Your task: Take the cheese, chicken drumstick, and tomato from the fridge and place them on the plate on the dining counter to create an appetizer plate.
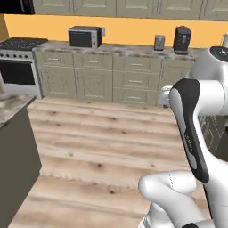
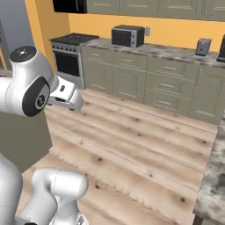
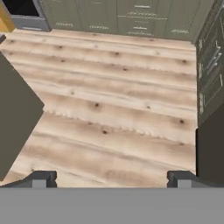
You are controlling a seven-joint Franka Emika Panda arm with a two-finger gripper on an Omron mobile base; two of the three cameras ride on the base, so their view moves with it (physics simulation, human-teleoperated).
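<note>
I am looking across a wide wooden floor [image 1: 102, 147] toward the far cabinet run [image 1: 111, 78], whose marble surface [image 1: 133, 49] carries a microwave [image 1: 84, 37], a toaster [image 1: 159, 42] and a coffee machine [image 1: 181, 39]; a stove [image 1: 18, 67] stands at its left end. A marble-topped unit [image 1: 15, 147] sits near left, and a second marble surface [image 2: 213, 180] edges in near right. I cannot tell whether either is the dining counter. The fridge, plate, cheese, chicken drumstick and tomato are somewhere outside what I can see from here, so my judgement is that the task is at its locating stage.

The claw [image 3: 112, 178] is released, fingers spread wide over bare floor, carrying nothing.

Risks: driving on with the raised arm could clip the near-left unit corner; approaching the fridge at a poor angle could block the door swing.
</note>
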